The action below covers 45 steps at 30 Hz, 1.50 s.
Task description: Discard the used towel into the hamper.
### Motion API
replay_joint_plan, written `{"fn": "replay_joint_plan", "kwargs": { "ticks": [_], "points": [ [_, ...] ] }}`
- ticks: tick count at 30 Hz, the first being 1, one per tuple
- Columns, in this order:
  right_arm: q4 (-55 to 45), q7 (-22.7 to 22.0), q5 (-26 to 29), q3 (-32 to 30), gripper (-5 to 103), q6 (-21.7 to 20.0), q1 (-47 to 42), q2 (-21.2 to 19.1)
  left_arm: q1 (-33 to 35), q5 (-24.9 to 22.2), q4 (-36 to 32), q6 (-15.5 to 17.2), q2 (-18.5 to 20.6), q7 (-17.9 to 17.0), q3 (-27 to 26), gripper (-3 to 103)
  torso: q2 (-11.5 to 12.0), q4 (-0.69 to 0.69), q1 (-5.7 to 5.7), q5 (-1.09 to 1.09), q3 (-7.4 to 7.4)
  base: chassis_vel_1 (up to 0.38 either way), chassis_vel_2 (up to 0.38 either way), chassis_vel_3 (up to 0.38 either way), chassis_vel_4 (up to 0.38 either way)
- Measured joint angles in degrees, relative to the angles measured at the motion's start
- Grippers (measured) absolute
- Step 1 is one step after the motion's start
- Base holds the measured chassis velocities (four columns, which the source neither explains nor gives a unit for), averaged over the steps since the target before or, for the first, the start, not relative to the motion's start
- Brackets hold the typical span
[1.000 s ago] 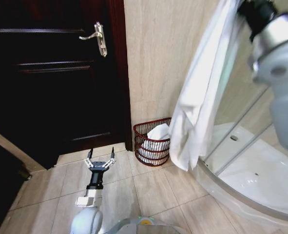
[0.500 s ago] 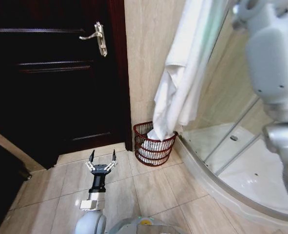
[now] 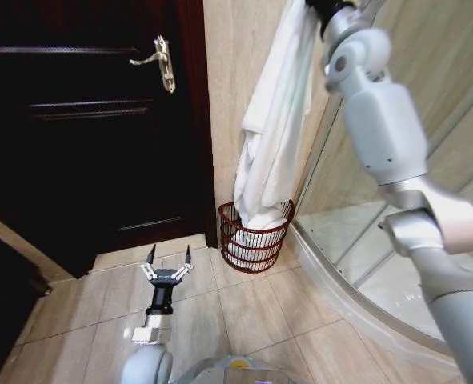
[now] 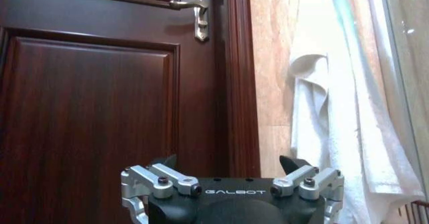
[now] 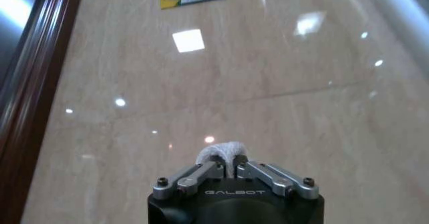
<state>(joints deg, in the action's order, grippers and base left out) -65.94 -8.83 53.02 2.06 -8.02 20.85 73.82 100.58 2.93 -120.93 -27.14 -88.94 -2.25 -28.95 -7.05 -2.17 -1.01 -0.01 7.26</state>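
A long white towel (image 3: 272,136) hangs from my right gripper (image 3: 319,6), which is raised high against the beige wall. In the right wrist view that gripper (image 5: 226,159) is shut on a white tuft of the towel (image 5: 223,148). The towel's lower end drops into the hamper (image 3: 244,250), a dark red wire basket on the floor at the wall's foot, with white cloth inside. My left gripper (image 3: 166,264) is open and low over the floor tiles, to the left of the hamper. The left wrist view shows its open fingers (image 4: 164,162), the hanging towel (image 4: 335,133) and the hamper's rim (image 4: 420,204).
A dark wooden door (image 3: 76,144) with a lever handle (image 3: 160,60) stands left of the hamper. A curved glass shower enclosure (image 3: 340,240) with a white tray (image 3: 380,296) is on the right. Beige floor tiles (image 3: 244,312) lie in front.
My right arm has swung the towel left, from in front of the shower to over the hamper, so its lower end now hangs inside. The left gripper has barely moved.
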Motion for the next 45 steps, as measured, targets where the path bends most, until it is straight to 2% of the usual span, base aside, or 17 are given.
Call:
{"fn": "replay_joint_plan", "kwargs": {
  "ticks": [6, 13, 19, 38, 42, 45],
  "points": [
    [-1.07, -0.99, -1.33, -0.40, 5, 0.43, -3.03, 3.28, 0.14, -0.15, 0.91, -1.35, 0.06, -0.30, 0.40, 100, 0.00, -0.01, 0.01, -0.02, -0.02, 0.000, 0.000, 0.000, 0.000],
    [-3.08, -0.55, -2.54, -0.77, 5, 1.87, -8.14, 1.86, 0.32, -0.27, 1.93, -2.10, 0.02, -0.44, -0.72, 100, 0.26, 0.00, 0.07, 0.01, -0.29, 0.000, 0.000, 0.000, 0.000],
    [-5.58, -0.09, -2.60, -0.90, 5, 3.11, -14.71, -0.92, 0.33, -0.25, 2.21, -2.67, 0.34, -0.16, -1.51, 100, 1.79, -0.01, 0.33, 0.02, -1.48, 0.000, 0.000, 0.000, 0.000],
    [-4.62, 1.57, -7.97, -1.05, 5, 5.97, -22.37, -1.08, 1.10, -0.17, 2.77, -3.94, 0.14, 0.04, -1.43, 100, 6.22, -0.03, 0.79, 0.01, -5.46, 0.000, 0.000, 0.000, 0.000],
    [-6.04, 0.15, -8.59, 0.21, 5, 3.97, -24.25, -2.71, 1.37, -0.03, 2.37, -4.03, 0.11, 0.04, -1.41, 100, 7.17, -0.01, 0.94, 0.02, -6.30, 0.000, 0.000, 0.000, 0.000],
    [-6.58, -1.88, -8.71, 2.47, 5, 4.14, -25.28, -3.55, 1.52, 0.07, 1.93, -3.83, 0.17, 0.13, -1.30, 100, 7.16, -0.01, 0.98, -0.02, -6.51, 0.000, 0.000, 0.000, 0.000]
  ]
}}
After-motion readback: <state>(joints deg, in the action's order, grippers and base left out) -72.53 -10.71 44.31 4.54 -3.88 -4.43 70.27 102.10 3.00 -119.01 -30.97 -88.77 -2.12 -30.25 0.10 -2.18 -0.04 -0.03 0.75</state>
